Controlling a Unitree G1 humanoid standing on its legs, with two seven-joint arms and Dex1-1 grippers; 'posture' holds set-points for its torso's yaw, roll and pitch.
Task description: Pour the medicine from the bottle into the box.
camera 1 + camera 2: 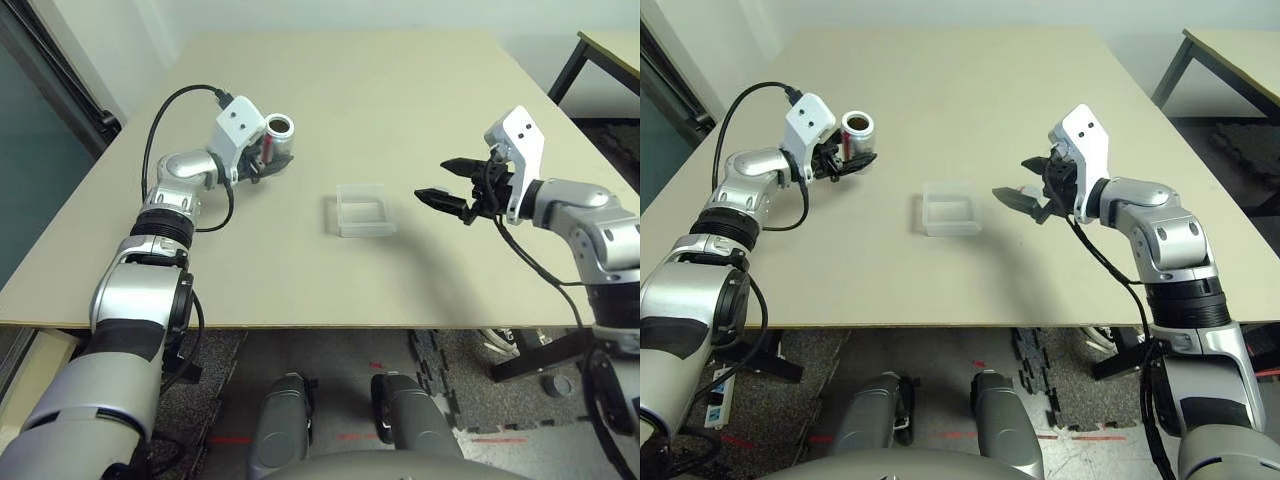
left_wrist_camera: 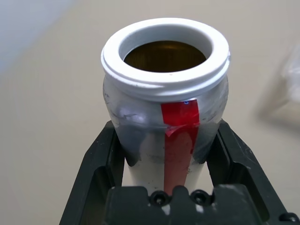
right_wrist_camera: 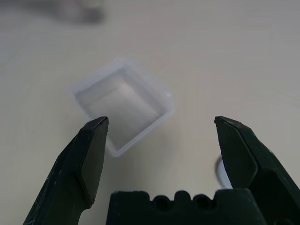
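Brownish interior of the open bottle (image 2: 165,110), beneath its white rim (image 2: 164,77).

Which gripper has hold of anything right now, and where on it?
The left gripper is shut on the silver bottle with the red stripe, gripping its sides below the white rim. The open right gripper holds nothing.
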